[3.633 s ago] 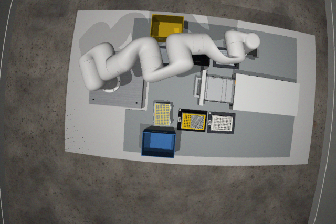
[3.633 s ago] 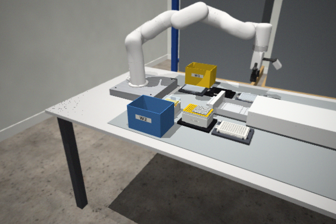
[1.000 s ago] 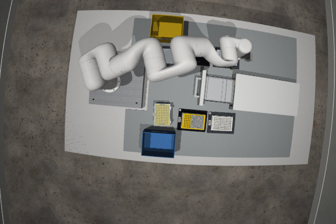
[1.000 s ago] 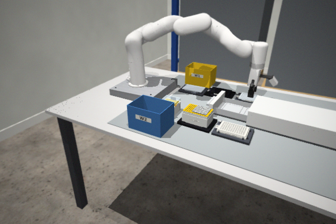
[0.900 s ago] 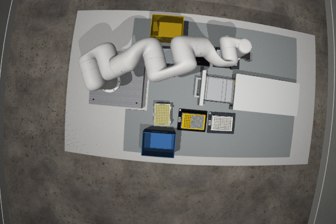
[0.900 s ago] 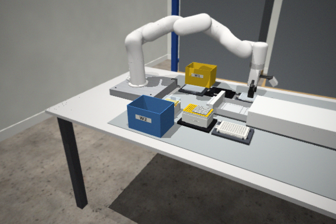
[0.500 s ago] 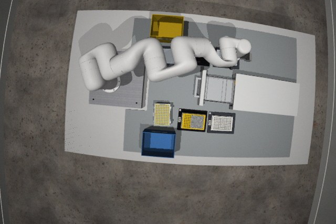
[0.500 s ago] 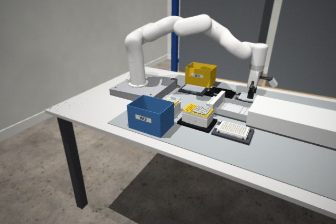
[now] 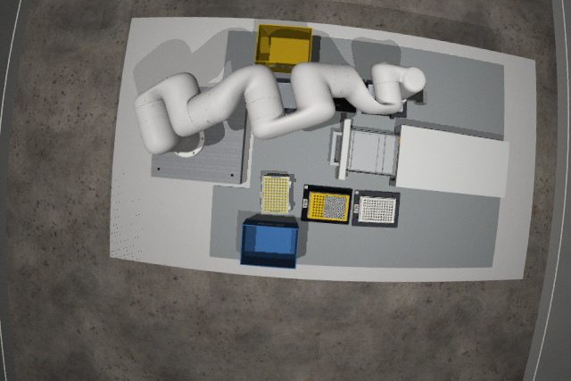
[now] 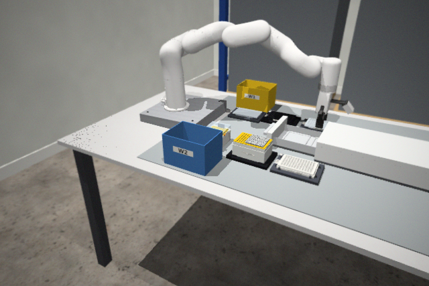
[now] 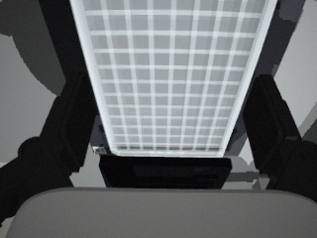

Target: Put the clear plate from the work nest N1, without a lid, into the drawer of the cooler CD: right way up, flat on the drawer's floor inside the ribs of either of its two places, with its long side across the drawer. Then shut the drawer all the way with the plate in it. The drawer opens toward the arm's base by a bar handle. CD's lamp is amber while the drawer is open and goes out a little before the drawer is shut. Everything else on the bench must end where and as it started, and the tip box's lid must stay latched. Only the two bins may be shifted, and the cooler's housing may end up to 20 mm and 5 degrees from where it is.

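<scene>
The clear plate (image 11: 173,59) lies in its dark work nest (image 11: 165,173), a grid of wells with no lid. In the side view it shows just below the fingers (image 10: 310,123). My gripper (image 11: 169,92) is open, with one dark finger on each long side of the plate's near end, apart from it. In the top view the wrist (image 9: 392,91) covers the nest. The cooler CD (image 9: 451,160) stands at the right with its drawer (image 9: 368,153) pulled out toward the arm's base. The drawer floor is bare and its bar handle (image 9: 343,148) faces the base. A small amber lamp (image 9: 399,139) shows at the cooler's front corner.
A yellow bin W1 (image 10: 256,95) stands at the back and a blue bin W2 (image 10: 192,146) at the front. A yellow-topped tip box (image 10: 252,146), a white plate in a nest (image 10: 297,167) and a small yellow rack (image 9: 275,193) sit in front of the drawer.
</scene>
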Motion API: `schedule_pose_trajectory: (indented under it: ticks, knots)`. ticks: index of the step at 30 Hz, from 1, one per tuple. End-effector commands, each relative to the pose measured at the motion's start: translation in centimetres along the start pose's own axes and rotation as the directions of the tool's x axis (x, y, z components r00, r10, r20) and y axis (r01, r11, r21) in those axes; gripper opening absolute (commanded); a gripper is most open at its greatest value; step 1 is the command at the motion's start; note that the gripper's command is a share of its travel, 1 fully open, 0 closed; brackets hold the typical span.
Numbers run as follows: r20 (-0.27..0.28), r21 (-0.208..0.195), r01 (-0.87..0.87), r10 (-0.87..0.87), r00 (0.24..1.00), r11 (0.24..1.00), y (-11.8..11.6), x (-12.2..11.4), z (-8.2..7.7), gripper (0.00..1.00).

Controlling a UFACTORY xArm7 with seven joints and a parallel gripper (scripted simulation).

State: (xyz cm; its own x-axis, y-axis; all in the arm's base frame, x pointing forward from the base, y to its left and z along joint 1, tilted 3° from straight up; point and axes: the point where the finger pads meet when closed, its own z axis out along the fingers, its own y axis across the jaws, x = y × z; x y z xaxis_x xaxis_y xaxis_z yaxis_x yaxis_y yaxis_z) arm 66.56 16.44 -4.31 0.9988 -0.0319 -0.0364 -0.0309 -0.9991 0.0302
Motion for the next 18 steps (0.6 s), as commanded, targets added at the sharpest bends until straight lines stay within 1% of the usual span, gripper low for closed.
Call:
schedule_pose_trajectory:
  ticks: [1, 17, 18]
  knots:
    - [-0.006, 0.002, 0.0, 0.0, 1.0, 1.0, -0.06, 0.19, -0.13, 1.0]
    - [-0.006, 0.002, 0.0, 0.0, 1.0, 1.0, -0.06, 0.2, -0.13, 1.0]
    - [-0.006, 0.002, 0.0, 0.0, 1.0, 1.0, -0.06, 0.2, -0.19, 0.0]
